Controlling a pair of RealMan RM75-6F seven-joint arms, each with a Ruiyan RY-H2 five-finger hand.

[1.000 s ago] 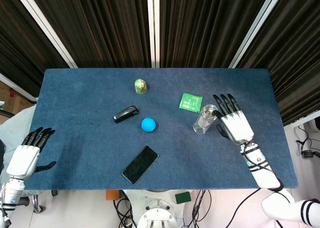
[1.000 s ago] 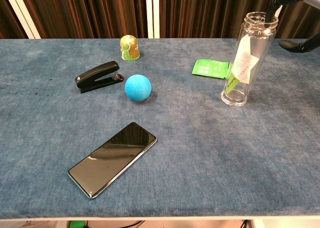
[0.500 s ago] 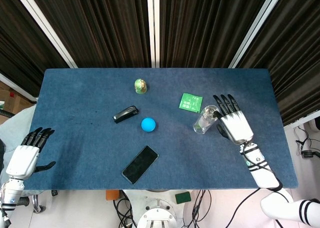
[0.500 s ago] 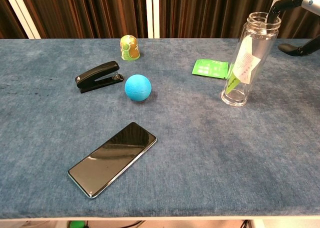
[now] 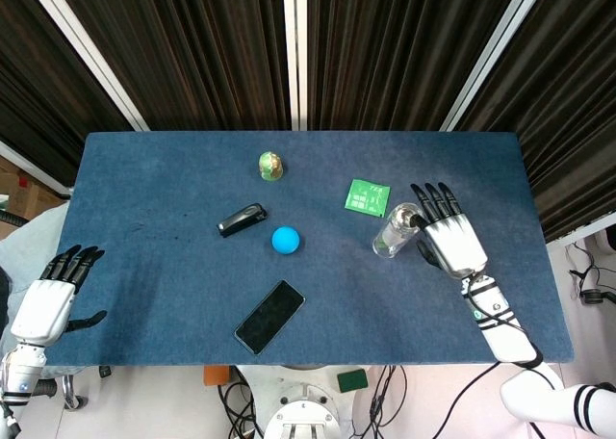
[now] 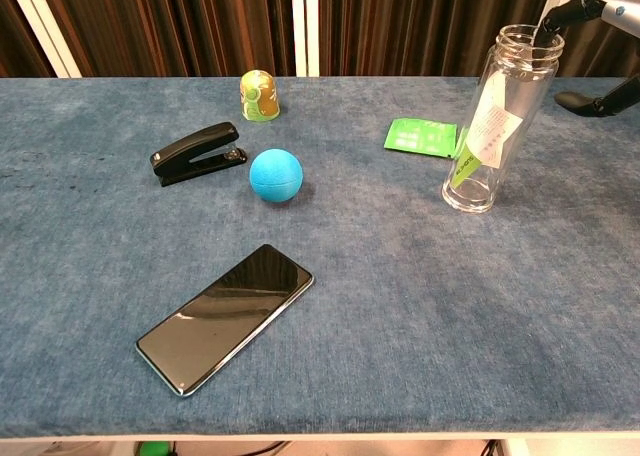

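A clear glass bottle (image 5: pixel 396 231) (image 6: pixel 497 119) stands upright at the right of the blue table (image 5: pixel 144 198), a paper label inside it. My right hand (image 5: pixel 449 233) (image 6: pixel 598 36) hovers just to its right with fingers spread, holding nothing; a fingertip is close to the bottle's rim, and contact cannot be made out. My left hand (image 5: pixel 53 293) hangs open off the table's front left corner, far from every object.
A green packet (image 5: pixel 368 196) (image 6: pixel 421 136) lies behind the bottle. A blue ball (image 5: pixel 284 240) (image 6: pixel 276 175), a black stapler (image 5: pixel 241 219) (image 6: pixel 197 152), a small green-gold figure (image 5: pixel 270 166) (image 6: pixel 259 95) and a black phone (image 5: pixel 269 316) (image 6: pixel 226 316) lie around the middle.
My right hand has barely moved beside the bottle. The bottle's top has tipped slightly to the right; nothing else has moved.
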